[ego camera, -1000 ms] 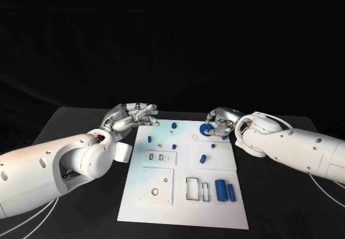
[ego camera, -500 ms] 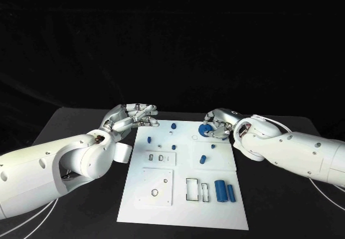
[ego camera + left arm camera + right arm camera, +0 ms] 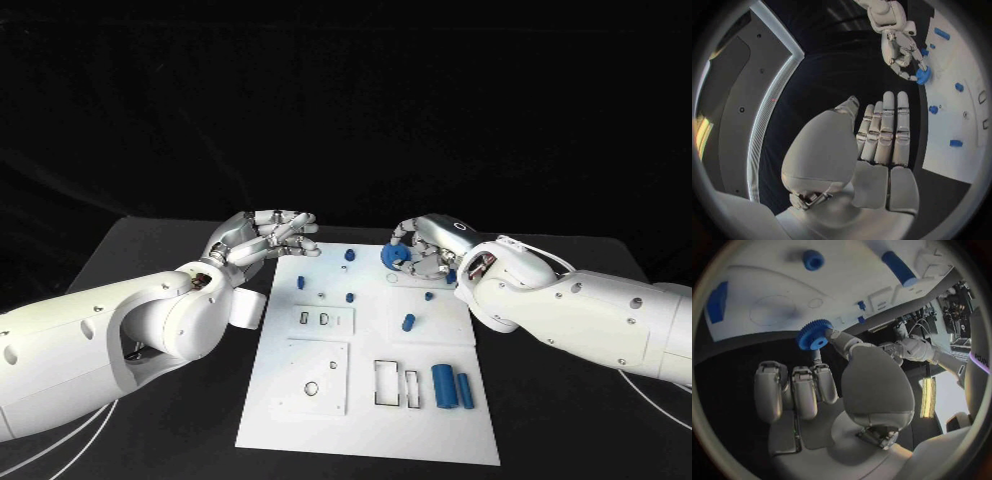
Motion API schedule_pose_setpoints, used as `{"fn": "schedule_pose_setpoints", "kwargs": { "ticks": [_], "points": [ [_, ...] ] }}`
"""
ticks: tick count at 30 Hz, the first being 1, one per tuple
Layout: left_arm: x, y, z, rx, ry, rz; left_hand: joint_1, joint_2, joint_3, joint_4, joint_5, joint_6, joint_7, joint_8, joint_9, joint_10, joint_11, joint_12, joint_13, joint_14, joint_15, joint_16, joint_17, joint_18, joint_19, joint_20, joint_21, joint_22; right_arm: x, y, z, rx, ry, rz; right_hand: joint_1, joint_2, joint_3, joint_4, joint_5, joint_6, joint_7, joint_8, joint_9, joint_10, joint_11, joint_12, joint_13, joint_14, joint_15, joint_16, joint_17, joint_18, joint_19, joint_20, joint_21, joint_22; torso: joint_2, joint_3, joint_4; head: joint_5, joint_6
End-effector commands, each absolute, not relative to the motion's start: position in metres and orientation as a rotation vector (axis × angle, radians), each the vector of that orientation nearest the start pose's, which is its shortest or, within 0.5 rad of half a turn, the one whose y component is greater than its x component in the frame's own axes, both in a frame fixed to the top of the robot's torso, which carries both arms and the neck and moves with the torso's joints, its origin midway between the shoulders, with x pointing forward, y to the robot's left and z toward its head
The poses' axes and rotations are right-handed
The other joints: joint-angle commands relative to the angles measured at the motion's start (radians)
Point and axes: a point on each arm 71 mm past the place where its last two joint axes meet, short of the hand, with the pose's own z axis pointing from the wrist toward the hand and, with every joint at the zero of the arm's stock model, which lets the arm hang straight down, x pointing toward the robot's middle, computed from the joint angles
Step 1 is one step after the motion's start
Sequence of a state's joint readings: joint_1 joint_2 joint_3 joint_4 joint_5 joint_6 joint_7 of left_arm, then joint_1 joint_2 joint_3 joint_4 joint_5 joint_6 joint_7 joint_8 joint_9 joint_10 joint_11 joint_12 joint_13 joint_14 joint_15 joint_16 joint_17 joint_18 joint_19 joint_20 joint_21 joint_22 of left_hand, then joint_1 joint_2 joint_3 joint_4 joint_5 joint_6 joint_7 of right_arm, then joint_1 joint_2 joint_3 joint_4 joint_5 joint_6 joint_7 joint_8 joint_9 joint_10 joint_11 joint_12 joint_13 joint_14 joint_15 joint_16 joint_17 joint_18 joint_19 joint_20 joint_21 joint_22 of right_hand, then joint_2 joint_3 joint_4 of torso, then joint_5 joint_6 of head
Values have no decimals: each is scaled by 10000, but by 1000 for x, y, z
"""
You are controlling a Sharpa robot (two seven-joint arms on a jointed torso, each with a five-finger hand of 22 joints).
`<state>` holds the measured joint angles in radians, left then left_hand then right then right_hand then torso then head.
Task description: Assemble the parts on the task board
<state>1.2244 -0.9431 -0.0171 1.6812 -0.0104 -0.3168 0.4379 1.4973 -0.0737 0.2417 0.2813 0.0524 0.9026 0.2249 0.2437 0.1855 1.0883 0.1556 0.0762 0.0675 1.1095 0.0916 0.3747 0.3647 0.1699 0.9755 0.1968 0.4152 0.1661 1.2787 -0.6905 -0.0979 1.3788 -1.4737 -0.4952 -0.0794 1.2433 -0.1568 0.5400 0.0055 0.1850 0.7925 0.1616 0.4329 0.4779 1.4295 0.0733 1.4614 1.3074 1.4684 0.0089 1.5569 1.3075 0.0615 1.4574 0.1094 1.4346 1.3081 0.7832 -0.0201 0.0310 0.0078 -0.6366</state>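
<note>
right wrist view: blue gear [image 3: 814, 334] pinched by right hand [image 3: 832, 390].

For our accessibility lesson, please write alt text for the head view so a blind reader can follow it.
The right hand holds a blue gear above the far end of the white board. The left hand hovers empty beside the board's far left corner, and small blue parts lie on the board.

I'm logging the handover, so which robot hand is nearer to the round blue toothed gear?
Right. The right robot hand holds the round blue toothed gear above the white task board's far edge; the left robot hand is off the board's far-left corner.
</note>
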Motion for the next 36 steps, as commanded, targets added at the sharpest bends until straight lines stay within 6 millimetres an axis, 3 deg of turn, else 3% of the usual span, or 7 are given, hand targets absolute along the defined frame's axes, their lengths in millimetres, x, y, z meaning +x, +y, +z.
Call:
{"fn": "schedule_pose_setpoints", "kwargs": {
  "ticks": [1, 12, 17, 36],
  "points": [
    [465, 210, -142, -10350, 13614, -16704, -25, -40, 47, 1, 35, -83, 21, -57, 10, -2, 49, -63, 14, 30, 46, -8, 11, 119, 52, 5, 52, 15, 511, -147, -154, -2496, 13848, 6692, -96, -31, 57, -16, 50, 118, -46, 39, 40, 74, 16, 62, 1052, 945, -45, 45, 2276, -177, 60, 21, 50, 873, 9, 0, 6, 12, 15],
    [465, 208, -141, -10335, 13611, -16730, -25, -40, 47, 1, 35, -83, 21, -57, 10, -2, 49, -63, 14, 30, 46, -8, 11, 119, 52, 5, 52, 15, 510, -97, -154, -3045, 13764, 7174, -127, -26, 89, -6, 75, 136, -55, 30, 31, 90, 6, 69, 1065, 946, -54, 46, 2280, -181, 71, 10, 62, 891, 23, -4, 46, -35, 26],
    [465, 206, -141, -10322, 13619, -16765, -32, -62, 100, -3, 34, -84, 22, -66, 22, 2, 51, -75, 17, 24, 48, -21, 50, 119, 45, 6, 62, 15, 511, -83, -161, -3165, 13959, 7147, -162, -39, 155, -13, 219, 140, -61, -4, 9, 84, -4, 55, 1050, 945, -69, 45, 2274, -176, 58, -8, 44, 873, 24, 7, 20, 1, 12],
    [464, 205, -141, -10306, 13618, -16798, -32, -62, 100, -3, 34, -84, 22, -66, 22, 2, 51, -75, 17, 24, 48, -21, 50, 119, 45, 6, 62, 15, 521, -73, -178, -3293, 14636, 6615, -276, -118, 155, 9, 158, 98, -40, -72, -26, 54, 11, 24, 1015, 937, -62, 36, 2238, -162, 19, -13, -5, 817, 11, 16, -15, 61, -7]
  ]
}}
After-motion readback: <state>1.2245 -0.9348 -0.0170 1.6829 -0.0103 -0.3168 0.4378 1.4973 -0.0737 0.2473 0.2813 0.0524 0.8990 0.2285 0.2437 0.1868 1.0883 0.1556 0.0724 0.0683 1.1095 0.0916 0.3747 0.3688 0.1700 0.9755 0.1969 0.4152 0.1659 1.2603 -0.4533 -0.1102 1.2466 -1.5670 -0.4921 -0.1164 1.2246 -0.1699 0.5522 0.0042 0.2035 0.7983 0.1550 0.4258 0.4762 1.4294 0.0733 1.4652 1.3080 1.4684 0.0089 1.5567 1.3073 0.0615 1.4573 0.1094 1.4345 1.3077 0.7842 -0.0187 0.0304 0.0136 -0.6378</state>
